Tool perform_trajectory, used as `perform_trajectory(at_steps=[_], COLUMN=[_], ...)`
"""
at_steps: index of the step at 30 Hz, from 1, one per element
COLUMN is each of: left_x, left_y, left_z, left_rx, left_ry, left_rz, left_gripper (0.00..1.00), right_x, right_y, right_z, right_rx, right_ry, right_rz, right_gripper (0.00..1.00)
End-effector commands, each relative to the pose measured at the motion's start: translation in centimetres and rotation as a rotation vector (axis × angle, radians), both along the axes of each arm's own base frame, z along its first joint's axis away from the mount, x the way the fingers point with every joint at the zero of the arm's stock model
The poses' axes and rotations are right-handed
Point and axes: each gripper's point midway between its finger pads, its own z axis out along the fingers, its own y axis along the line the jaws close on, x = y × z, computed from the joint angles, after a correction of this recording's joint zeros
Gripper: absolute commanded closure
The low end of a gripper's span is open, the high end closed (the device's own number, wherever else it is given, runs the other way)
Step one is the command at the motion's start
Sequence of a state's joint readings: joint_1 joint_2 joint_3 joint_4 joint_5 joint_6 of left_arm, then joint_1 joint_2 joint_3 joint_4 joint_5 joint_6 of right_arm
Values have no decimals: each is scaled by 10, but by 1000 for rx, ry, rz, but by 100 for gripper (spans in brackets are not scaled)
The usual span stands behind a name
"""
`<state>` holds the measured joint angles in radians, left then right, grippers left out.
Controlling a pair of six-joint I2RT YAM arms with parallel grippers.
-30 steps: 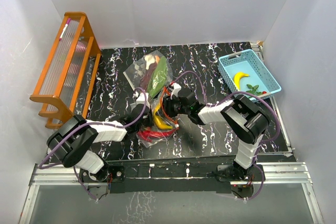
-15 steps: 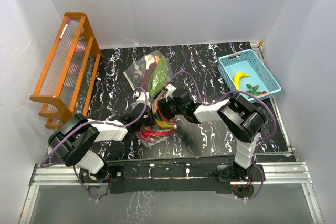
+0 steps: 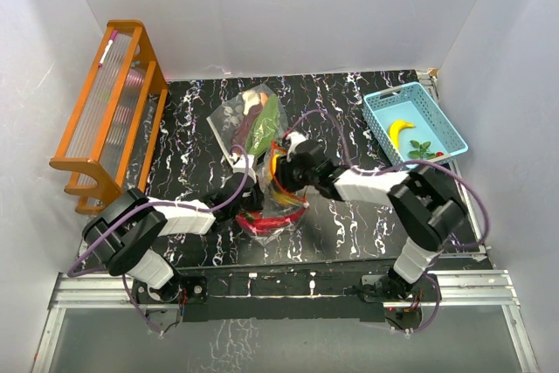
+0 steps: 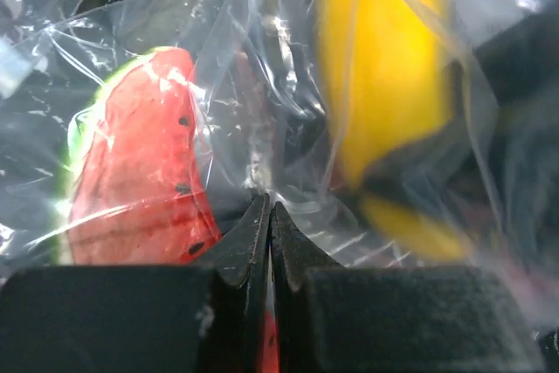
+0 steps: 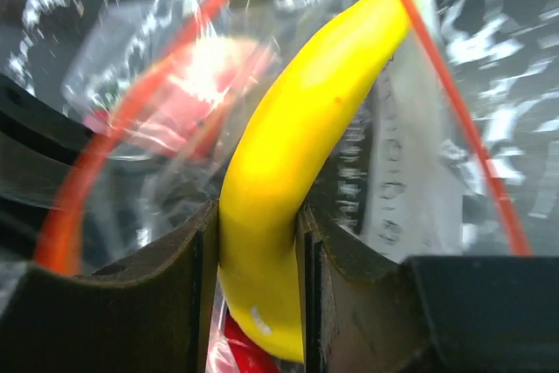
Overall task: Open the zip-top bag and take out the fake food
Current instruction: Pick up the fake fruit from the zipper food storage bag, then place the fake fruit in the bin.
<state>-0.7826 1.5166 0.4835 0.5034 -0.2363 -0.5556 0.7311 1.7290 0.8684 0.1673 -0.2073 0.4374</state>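
Overhead, the job looks partly done: the light-blue basket (image 3: 393, 90) at the far right corner of the counter (image 3: 349, 224) holds one yellow banana (image 3: 400, 131), one green leafy piece (image 3: 421, 147) and a red bit too small to name. Two zip-top bags show. The near bag (image 3: 278, 214) lies mid-counter with red pieces inside, and the left fingers (image 3: 251, 203) and right fingers (image 3: 281, 172) meet over it. The far bag (image 3: 249, 120) lies behind it with a long green piece and more, seemingly unemptied. One wooden rack (image 3: 109, 111) stands along the left edge. From the left wrist, the left fingers are pressed together on a fold of the near bag's clear film; behind the film lie one watermelon slice (image 4: 140, 163) and a blurred yellow shape, likely the second banana (image 4: 384, 67). From the right wrist, the right fingers are clamped on that second banana low on its length, with the bag's orange-red rim looping around it, so the mouth seems open. Left to do, by my reading: lift this piece clear, then take the watermelon and the other red pieces. Whether the far bag counts I cannot tell.
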Motion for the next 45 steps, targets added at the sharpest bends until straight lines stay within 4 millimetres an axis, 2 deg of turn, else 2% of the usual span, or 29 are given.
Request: perform_trajectory(at_steps=[1,4,8,15,17,19,22,24,26,28,30,39,43,45], left_x=[-7,-7,-7,-6,-5,-5,-5,-4,-4,-3,-2,0,-1,-3], left_y=[2,0,-1,-5,-6,-8,-11,-13,-15,-19,-23,-32,-33,-32], left_z=[-12,-13,-13,-8,-7,-6,-7,-7,-7,-6,-4,0,3,4], left_rx=[26,24,17,15,13,10,4,-3,-11,-23,-29,-52,-70,-72], left_ry=[45,49,53,44,41,40,44,44,44,43,41,40,34,33], left_rz=[-10,-16,-20,-41,-48,-53,-63,-63,-70,-82,-93,-116,-117,-120], left_gripper=[100,100,100,100,100,100,100,100,100,100,100,100,100,100], right_x=[45,61,87,136,146,152,154,149,140,135,137,165,169,172], right_y=[-57,-89,-139,-234,-252,-260,-260,-239,-220,-218,-231,-287,-308,-337], right_z=[61,90,119,149,157,163,174,180,177,170,170,225,232,231], right_rx=[47,67,19,-37,-13,25,91,176,243,256,224,122,103,61], right_ry=[-120,-170,-245,-310,-318,-322,-356,-380,-354,-339,-373,-516,-536,-548], right_rz=[-147,-218,-371,-655,-691,-700,-678,-554,-455,-449,-524,-763,-870,-964], right_gripper=[76,76,75,75,75,75,75,73,72,72,72,72,71,71])
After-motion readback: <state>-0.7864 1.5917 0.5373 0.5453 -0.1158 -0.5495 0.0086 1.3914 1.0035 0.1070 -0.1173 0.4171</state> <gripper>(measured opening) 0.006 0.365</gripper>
